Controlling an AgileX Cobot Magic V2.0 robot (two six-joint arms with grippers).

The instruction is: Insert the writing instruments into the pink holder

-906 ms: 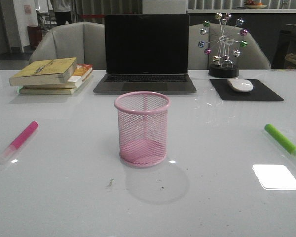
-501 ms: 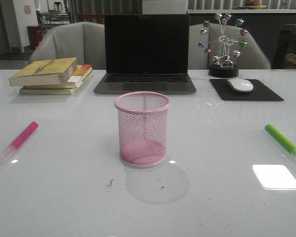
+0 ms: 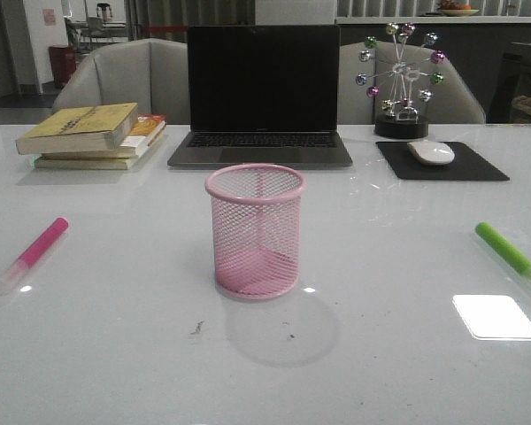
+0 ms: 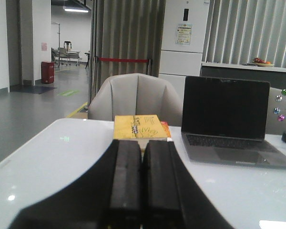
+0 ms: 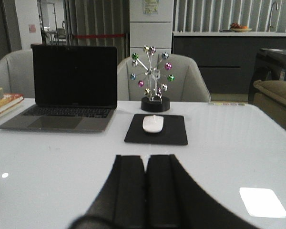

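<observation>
Pink mesh holder (image 3: 255, 232) stands upright, rim rolled.

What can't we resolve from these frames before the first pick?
- Both arms: absent from the front view, so their position over the table can't be read from that view.
- Magenta highlighter: its translucent cap end washes out against the white table in the front view.
- Green highlighter: near tip blurs into glare in the front view.
- Both highlighters: outside both wrist views.
- Pink holder: only a sliver at the right wrist view's edge.
- Book titles: too small.
</observation>
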